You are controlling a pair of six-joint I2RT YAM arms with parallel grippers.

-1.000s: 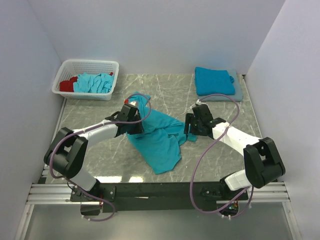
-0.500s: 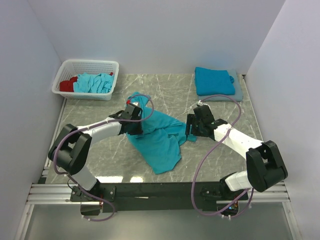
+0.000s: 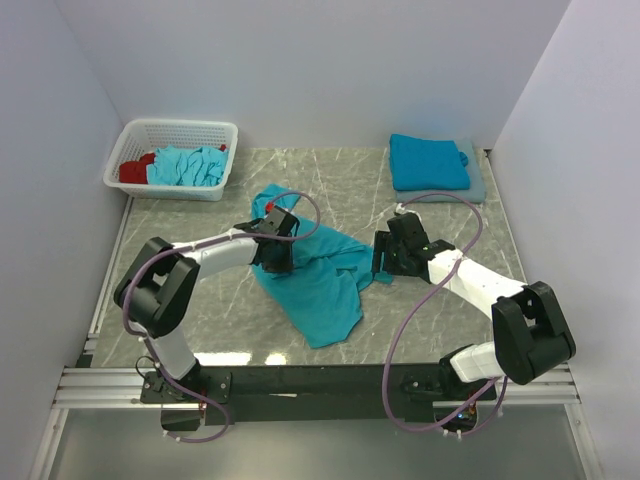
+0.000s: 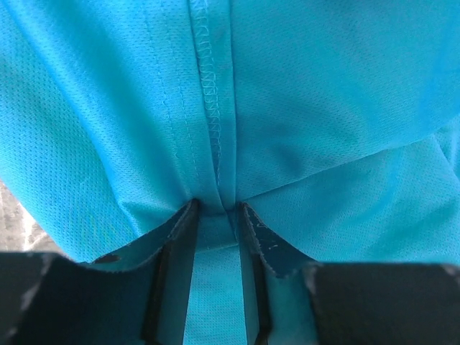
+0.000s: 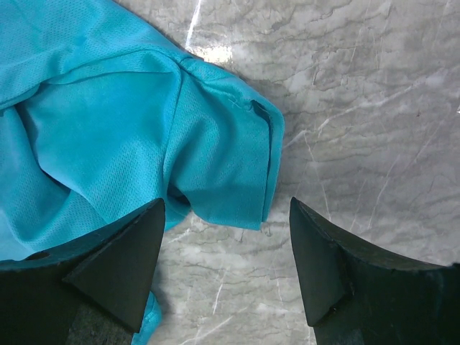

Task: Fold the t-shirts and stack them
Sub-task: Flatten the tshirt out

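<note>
A crumpled teal t-shirt [image 3: 320, 275] lies in the middle of the table. My left gripper [image 3: 276, 252] is closing on a seam fold of this t-shirt [image 4: 215, 129] near its left upper edge. My right gripper [image 3: 381, 262] is open, just above the table at the shirt's right side; a sleeve [image 5: 226, 169] lies just in front of its fingers [image 5: 122, 259]. A folded teal t-shirt [image 3: 428, 160] lies on a grey-blue folded one at the back right. More teal t-shirts [image 3: 188, 165] sit bunched in the basket.
A white lattice basket [image 3: 172, 130] stands at the back left and also holds a red cloth [image 3: 134, 169]. Grey marble table [image 3: 450, 225] shows around the shirt. White walls close in the left, back and right sides.
My left gripper has moved only a little, and the shirt lies as before. The right gripper has hardly moved.
</note>
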